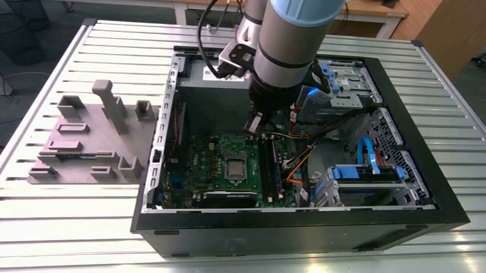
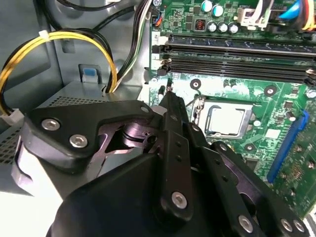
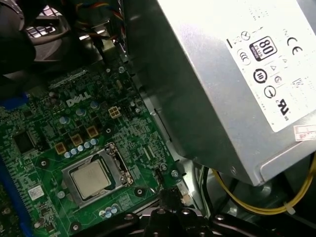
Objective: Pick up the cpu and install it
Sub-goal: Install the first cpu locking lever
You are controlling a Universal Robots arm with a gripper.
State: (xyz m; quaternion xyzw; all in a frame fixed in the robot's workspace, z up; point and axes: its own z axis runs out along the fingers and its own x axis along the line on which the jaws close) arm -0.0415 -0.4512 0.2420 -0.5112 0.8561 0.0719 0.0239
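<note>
One chip to place: cpu (image 3: 91,177), lying flat and square inside the metal-framed socket (image 3: 118,163) on the green motherboard (image 3: 44,128), silver top up, pale rim showing on all sides. Seated level in both wrist views, touching the socket frame around it and clear of the fingers. Judged as already resting in its place, since nothing else on the board could hold it so evenly.

Hanging just above the board, inside the open computer case (image 1: 304,219): gripper (image 2: 170,98), fingers drawn together to a single narrow tip and gripping nothing. Poised near one corner of the socket, beside the cpu and not over its middle, apparently free of it. Pointing steeply downward from the wrist, likely so the arm can fit between the grey power supply (image 3: 222,74) and the memory sticks (image 2: 237,54).

Well apart, at the exterior view's left, outside the case on the slatted table (image 1: 76,227): mauve-grey tray (image 1: 83,142) with upright blocks.
</note>
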